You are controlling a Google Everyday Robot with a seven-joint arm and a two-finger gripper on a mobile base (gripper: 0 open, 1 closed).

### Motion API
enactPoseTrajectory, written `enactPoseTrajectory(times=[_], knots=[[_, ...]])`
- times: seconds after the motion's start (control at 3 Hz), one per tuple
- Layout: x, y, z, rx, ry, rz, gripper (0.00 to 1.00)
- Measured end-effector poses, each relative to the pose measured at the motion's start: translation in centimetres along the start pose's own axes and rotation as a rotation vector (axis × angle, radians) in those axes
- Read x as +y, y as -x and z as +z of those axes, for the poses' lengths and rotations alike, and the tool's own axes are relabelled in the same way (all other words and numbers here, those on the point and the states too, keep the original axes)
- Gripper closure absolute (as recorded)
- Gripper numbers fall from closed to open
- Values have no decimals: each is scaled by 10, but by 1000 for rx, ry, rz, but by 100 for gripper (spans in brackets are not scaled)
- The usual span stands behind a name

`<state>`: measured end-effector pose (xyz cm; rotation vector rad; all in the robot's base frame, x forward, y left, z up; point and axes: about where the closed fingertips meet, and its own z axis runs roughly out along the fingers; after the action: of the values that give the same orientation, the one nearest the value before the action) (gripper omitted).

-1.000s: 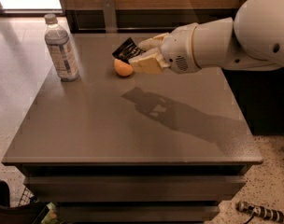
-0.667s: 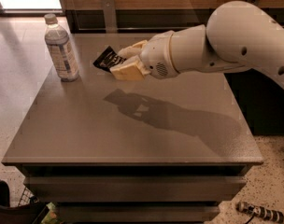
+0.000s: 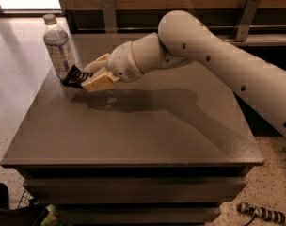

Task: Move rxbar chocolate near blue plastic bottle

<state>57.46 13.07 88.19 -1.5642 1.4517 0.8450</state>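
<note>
The rxbar chocolate (image 3: 75, 76) is a small flat black wrapped bar with thin white marks, held in my gripper (image 3: 89, 75) just above the table, close to the right of the bottle's base. The blue plastic bottle (image 3: 58, 46) is a tall clear bottle with a pale grey cap and a bluish-white label, standing upright at the table's far left. My gripper's cream fingers (image 3: 98, 82) are shut on the bar's right end. The white arm (image 3: 204, 55) reaches in from the right and hides the table's far middle.
The grey table (image 3: 147, 135) has its left edge close to the bottle and its front edge near the camera. A wooden wall with metal brackets (image 3: 107, 11) runs behind. Dark items (image 3: 11, 206) lie on the floor at lower left.
My gripper has carried the rxbar chocolate leftwards and lower, from near the table's far middle to beside the bottle. The orange fruit seen earlier is now hidden behind the arm.
</note>
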Motion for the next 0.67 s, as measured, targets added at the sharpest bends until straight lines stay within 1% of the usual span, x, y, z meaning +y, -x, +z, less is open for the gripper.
enactPoseTrajectory(times=[0.33, 0.67], knots=[[-3, -2, 24, -17, 79, -19, 98], [-1, -1, 24, -16, 75, -18, 75]])
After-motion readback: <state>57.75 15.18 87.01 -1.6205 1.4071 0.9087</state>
